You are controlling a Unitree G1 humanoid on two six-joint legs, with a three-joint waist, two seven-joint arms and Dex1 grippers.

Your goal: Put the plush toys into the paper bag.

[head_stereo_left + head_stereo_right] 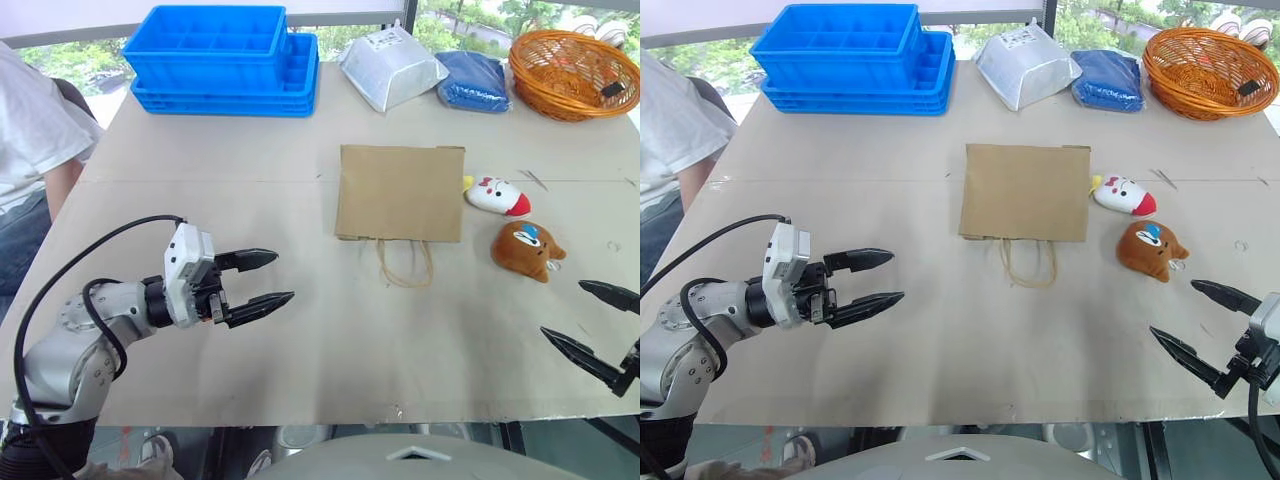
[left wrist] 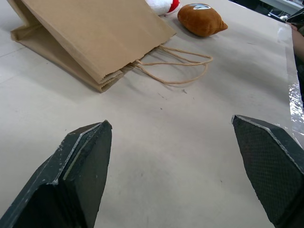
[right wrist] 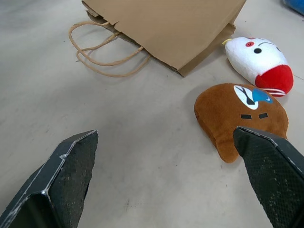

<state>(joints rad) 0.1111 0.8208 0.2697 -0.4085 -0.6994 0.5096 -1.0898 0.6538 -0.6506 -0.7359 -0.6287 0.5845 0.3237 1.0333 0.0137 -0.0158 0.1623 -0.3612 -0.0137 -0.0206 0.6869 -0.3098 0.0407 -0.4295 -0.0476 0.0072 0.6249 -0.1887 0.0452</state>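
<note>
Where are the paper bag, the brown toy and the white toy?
paper bag point(image 1: 400, 192), left eye view, middle of its flat side.
brown toy point(image 1: 524, 252), left eye view, its body.
white toy point(image 1: 494, 194), left eye view, its white middle.

We see only an arm, white sleeve and jeans of the person point(image 1: 25, 150) at 9 o'clock, the rest cut by the frame edge. At 1 o'clock the orange basket point(image 1: 570, 75) runs off the edge, and we cannot identify the small dark item point(image 1: 613, 89) inside it. In the left wrist view the white plush toy point(image 2: 164, 4) is cropped, part hidden behind the paper bag point(image 2: 95, 33).
</note>
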